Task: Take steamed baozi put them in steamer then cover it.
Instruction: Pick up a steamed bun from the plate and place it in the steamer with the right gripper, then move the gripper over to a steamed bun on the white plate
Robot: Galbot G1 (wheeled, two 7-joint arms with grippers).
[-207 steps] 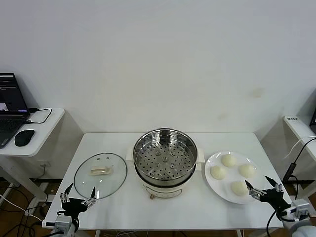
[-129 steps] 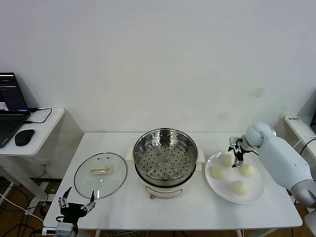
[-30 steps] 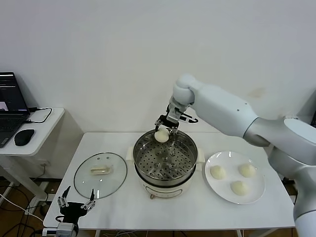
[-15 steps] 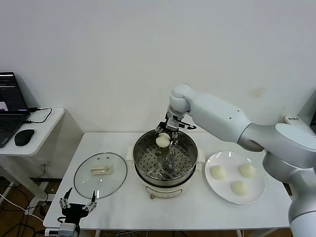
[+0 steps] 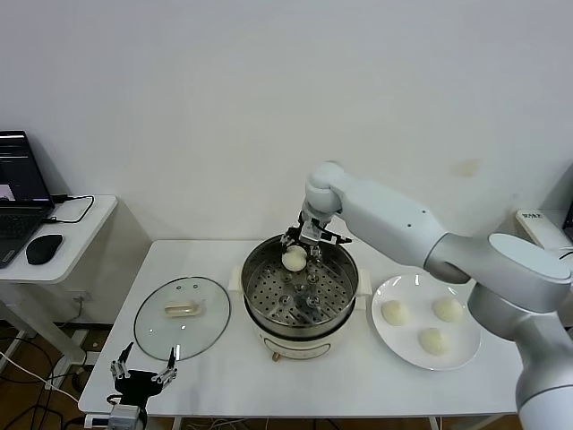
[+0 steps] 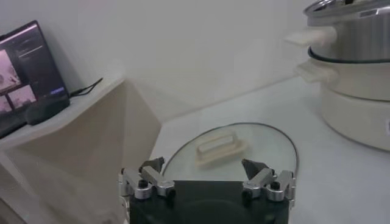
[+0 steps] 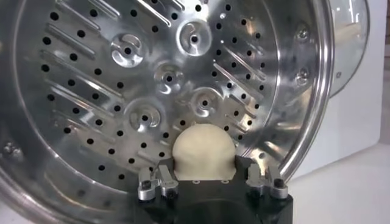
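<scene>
Right gripper (image 5: 301,247) is down inside the steamer (image 5: 300,291), at its far rim, with one baozi (image 5: 293,259) between its fingers. From the right wrist camera the bun (image 7: 203,152) sits between the two fingers over the perforated tray (image 7: 134,91); the fingers look to be spreading, but I cannot tell whether they grip the bun or have let it go, nor whether it rests on the tray.

So, progress: first bun is at the point of delivery, by my reading. Three buns wait on the white plate (image 5: 466,345), right of the steamer: one (image 5: 395,313) nearest it, one (image 5: 447,308) farther off, one (image 5: 434,340) toward the front. The cover (image 5: 183,316) lies flat on the desk (image 5: 358,385) left of the steamer, untouched. Three more trips and the lidding remain.

Left gripper (image 5: 141,373) waits at the front edge of the desk, near the cover, fingers wide apart and empty.

Hidden bits: the bun's underside is blocked by the gripper body, and the steamer's near inner wall is out of sight from the head camera.
</scene>
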